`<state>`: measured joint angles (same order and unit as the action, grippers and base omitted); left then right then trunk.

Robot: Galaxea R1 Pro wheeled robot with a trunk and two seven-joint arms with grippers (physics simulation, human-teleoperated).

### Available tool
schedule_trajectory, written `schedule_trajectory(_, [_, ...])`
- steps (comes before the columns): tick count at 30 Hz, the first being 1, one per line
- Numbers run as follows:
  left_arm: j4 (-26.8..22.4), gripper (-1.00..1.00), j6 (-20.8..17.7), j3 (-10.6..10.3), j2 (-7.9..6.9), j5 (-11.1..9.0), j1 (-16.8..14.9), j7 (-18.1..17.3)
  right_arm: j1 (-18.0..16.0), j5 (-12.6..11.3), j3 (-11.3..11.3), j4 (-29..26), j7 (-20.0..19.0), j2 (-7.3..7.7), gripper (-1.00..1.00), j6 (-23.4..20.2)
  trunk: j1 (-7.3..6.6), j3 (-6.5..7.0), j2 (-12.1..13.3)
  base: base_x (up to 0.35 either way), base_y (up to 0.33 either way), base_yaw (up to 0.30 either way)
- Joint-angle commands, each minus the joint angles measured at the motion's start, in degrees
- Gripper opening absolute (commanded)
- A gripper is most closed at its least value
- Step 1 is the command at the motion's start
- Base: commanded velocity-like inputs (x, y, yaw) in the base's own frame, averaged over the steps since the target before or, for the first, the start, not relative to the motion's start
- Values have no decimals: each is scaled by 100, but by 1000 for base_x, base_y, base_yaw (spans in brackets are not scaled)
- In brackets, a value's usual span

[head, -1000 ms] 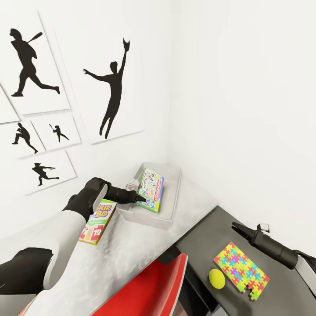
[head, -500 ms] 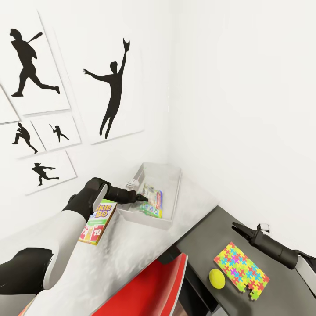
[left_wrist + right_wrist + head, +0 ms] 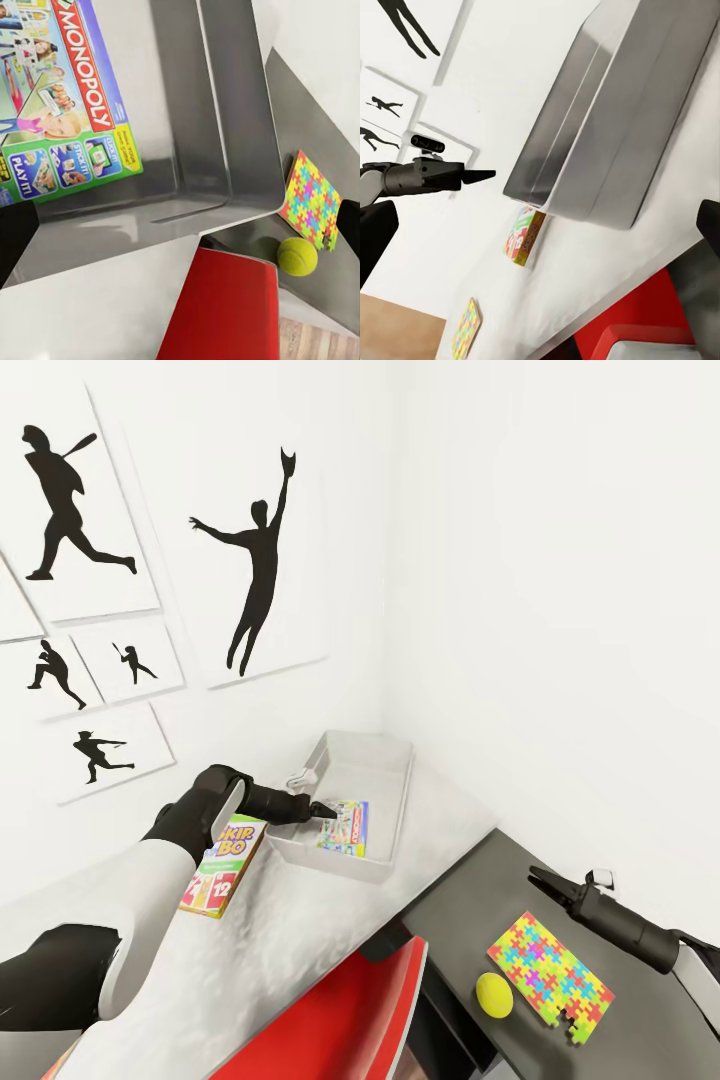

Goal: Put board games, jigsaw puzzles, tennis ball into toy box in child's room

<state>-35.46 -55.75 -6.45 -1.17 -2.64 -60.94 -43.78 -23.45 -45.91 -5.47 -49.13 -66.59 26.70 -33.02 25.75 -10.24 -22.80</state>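
A Monopoly board game point(image 3: 343, 827) lies flat inside the light grey toy box point(image 3: 385, 780) on the white table point(image 3: 300, 930). My left gripper point(image 3: 325, 812) hovers open over the box's near rim; in the left wrist view its fingers point(image 3: 15, 240) stand wide apart above the game point(image 3: 60, 97), holding nothing. The Skip-Bo board game point(image 3: 222, 865) rests on the table under my left forearm. A jigsaw puzzle point(image 3: 550, 975) and the tennis ball point(image 3: 493, 994) lie on the lower dark grey cabinet point(image 3: 480, 900). My right gripper point(image 3: 540, 880) is open above that cabinet. Another puzzle point(image 3: 465, 330) shows in the right wrist view.
A red chair point(image 3: 340, 1010) is tucked under the table's front edge, between the table and the cabinet. White walls meet in a corner just behind the toy box, with silhouette posters point(image 3: 260, 570) on the left wall.
The Monopoly game stood on edge at my left gripper, tipped over and now lies flat in the toy box, let go. Both arms have barely moved.
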Motion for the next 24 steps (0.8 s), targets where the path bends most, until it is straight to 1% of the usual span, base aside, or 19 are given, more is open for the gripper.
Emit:
schedule_trajectory(1, [-5,100,-32,-23,-6,-26,-5,1,-5,-32,2,0,-3,2,100,-46,3,-12,-12,0,0,0])
schedule_trajectory(24, [-5,100,-39,-26,-21,-37,-5,-8,-7,-32,2,0,-3,2,100,-41,3,-12,-12,0,0,0])
